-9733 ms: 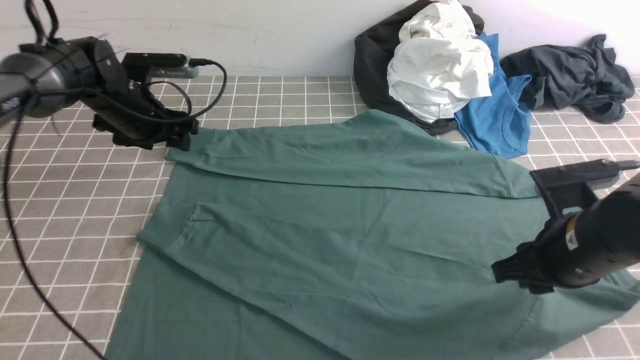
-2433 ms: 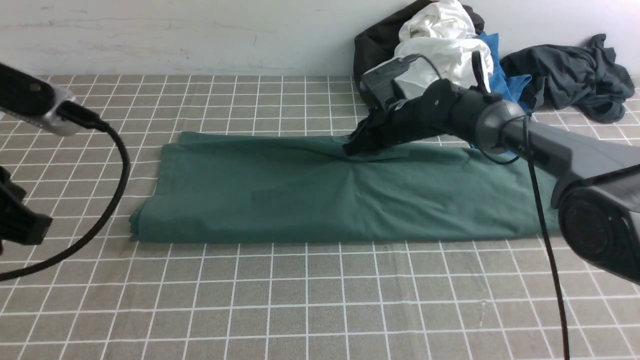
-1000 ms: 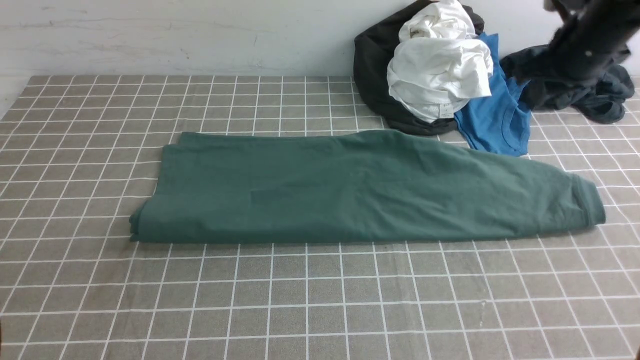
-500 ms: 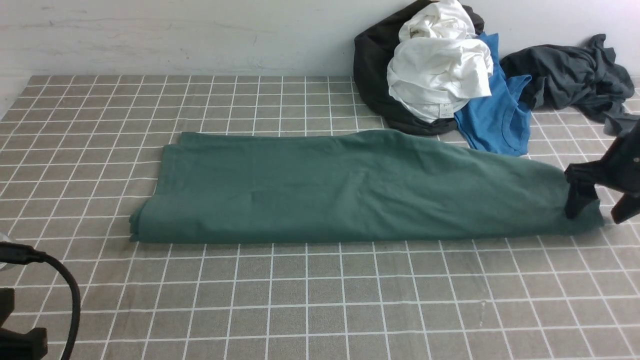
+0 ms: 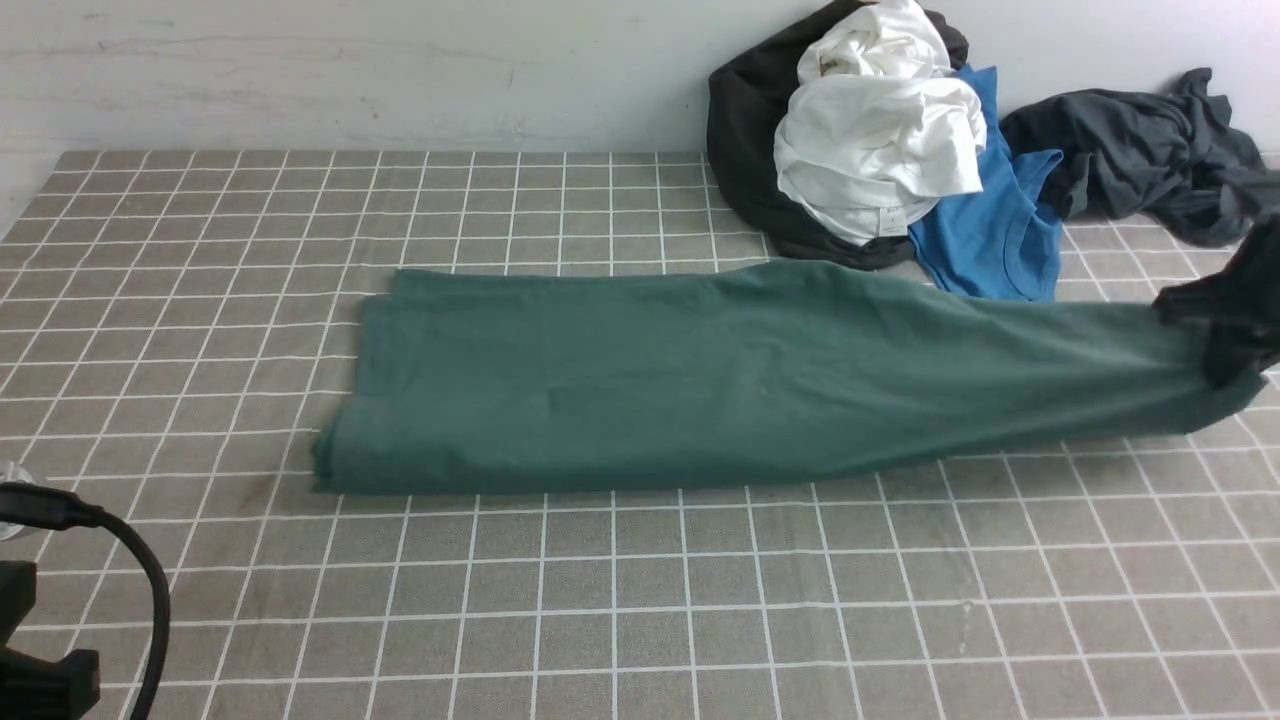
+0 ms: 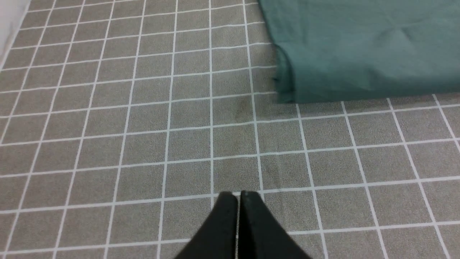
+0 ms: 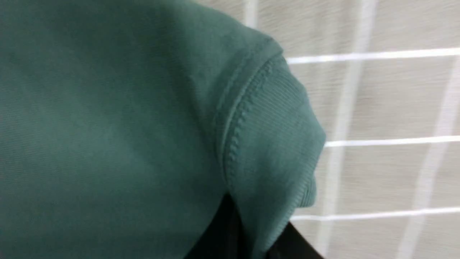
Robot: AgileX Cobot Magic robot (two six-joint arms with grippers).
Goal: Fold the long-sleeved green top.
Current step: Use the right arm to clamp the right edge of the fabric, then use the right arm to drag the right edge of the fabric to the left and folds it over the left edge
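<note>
checked grey table cover [image 5: 640, 620] across the whole front view. mid-table on it, green long-sleeved top [image 5: 700, 380], folded into one long band. long axis left to right; thick folded end toward the robot's left, neck end toward its right, that end raised off the cover.

heap at far right by the wall: black garment [image 5: 740, 130], white garment [image 5: 880, 150], blue shirt [image 5: 990, 240], dark grey garment [image 5: 1140, 160].

front view only: full length of the top, the heap, right gripper [image 5: 1225, 340] at the neck end, blurred.

right wrist view only: ribbed neckline [image 7: 273, 144] close up, pinched between dark fingers [image 7: 219, 241].

left wrist view only: left gripper [image 6: 238, 196] pressed together, nothing in it, over bare cover, near the top's folded corner but apart.
</note>
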